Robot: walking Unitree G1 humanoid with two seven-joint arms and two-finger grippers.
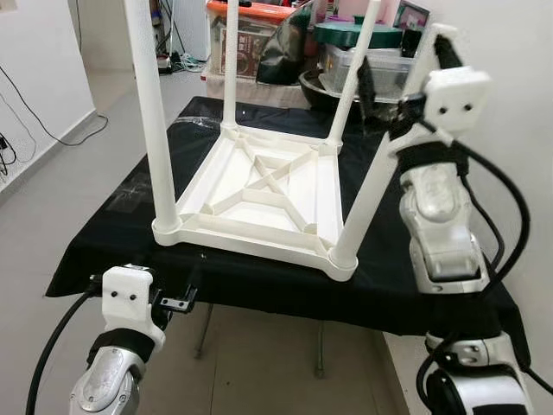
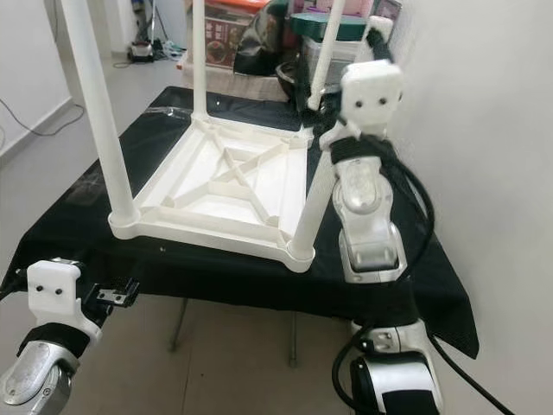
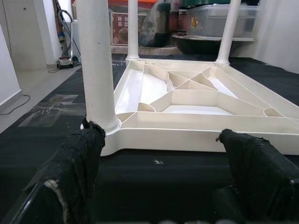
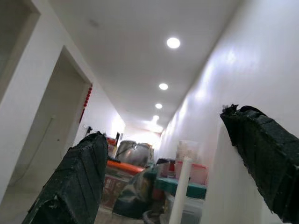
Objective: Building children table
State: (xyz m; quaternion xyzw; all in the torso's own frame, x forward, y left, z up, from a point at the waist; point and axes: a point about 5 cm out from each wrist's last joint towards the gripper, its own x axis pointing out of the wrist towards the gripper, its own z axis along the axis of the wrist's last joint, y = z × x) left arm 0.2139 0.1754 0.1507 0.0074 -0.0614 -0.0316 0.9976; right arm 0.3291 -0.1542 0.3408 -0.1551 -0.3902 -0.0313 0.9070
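White children table (image 1: 259, 194) lies inverted, top face down, on black-cloth table (image 1: 104, 233); underside ribs form an X-brace. Four white legs fitted, one per corner, all pointing up: near-left leg (image 1: 155, 112), near-right leg (image 1: 367, 194), two far legs at rear corners.

Left pincer (image 3: 163, 177): low, at table's near edge, just in front of near-left corner; aimed level across the cloth. Fingers (image 3: 79, 163) apart, nothing between them, not touching the children table.

Right pincer (image 4: 180, 168): raised, beside near-right leg at upper end, tilted up toward ceiling and corridor. Fingers (image 4: 77, 182) apart, nothing clamped.

Background: storage bins (image 1: 251, 35) and pots (image 1: 359, 39) stacked behind table; white wall at right.
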